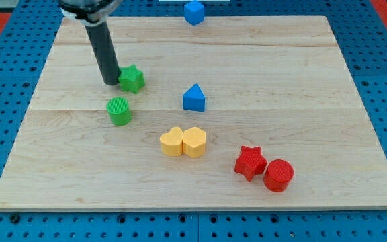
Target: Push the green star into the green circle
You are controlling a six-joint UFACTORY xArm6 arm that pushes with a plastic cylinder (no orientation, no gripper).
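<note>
The green star (132, 78) lies on the wooden board at the upper left. The green circle (119, 111), a ribbed cylinder, sits just below it and a little to the left, with a small gap between them. My tip (111, 82) rests on the board right against the star's left side, above the circle. The dark rod rises from there toward the view's top left.
A blue triangle-like block (194, 98) sits mid-board. A yellow heart (172, 142) and a yellow hexagon (195, 142) touch each other below it. A red star (250, 162) and a red cylinder (278, 175) lie at lower right. A blue block (193, 12) sits at the top edge.
</note>
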